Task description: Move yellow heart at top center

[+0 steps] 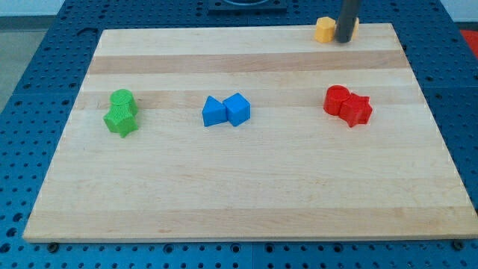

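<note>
Our tip (344,40) stands at the far top edge of the surface (246,194), touching or all but touching the yellow heart (325,29) on the heart's left side in the view. That is the relation the coming move turns on: the heart lies to the view's right of our tip, and the top centre of the surface lies to the left along the same edge. Tip, heart and goal seem roughly in line, but we judge that our tip must get to the heart's right side before a push toward the view's left would carry the heart where it belongs.

We have no hand as such, only the dark rod, so nothing is held; the heart merely sits against the rod.

The heart is a small orange-yellow block. The rod hides its left part, and from here its heart shape is hard to confirm. It lies close to the top rim, so a push angled even slightly upward could tip it off the surface.

Below the heart, well apart from it, sit two red blocks (348,105) touching each other, two blue blocks (226,110) and two green blocks (121,113).
</note>
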{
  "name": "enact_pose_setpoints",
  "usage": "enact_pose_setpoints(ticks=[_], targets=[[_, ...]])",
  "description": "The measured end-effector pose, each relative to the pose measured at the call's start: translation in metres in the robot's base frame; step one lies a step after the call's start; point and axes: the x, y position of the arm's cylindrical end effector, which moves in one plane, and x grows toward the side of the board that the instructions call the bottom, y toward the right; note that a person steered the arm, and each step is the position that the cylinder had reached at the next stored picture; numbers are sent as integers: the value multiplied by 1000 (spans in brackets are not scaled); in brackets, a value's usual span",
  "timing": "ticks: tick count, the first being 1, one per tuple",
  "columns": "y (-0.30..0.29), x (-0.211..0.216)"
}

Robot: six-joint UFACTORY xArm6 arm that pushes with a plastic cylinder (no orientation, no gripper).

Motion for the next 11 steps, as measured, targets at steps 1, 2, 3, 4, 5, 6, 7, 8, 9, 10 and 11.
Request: enact_pose_setpoints(ticks=[1,2,3,4,5,6,7,8,9,10,11], targets=[[-1,20],[13,39],[90,18],[132,-30],[66,-29],[-19,-29],[-20,-30],[-53,-29],[-148,-27],[-190,-27],[-206,1]])
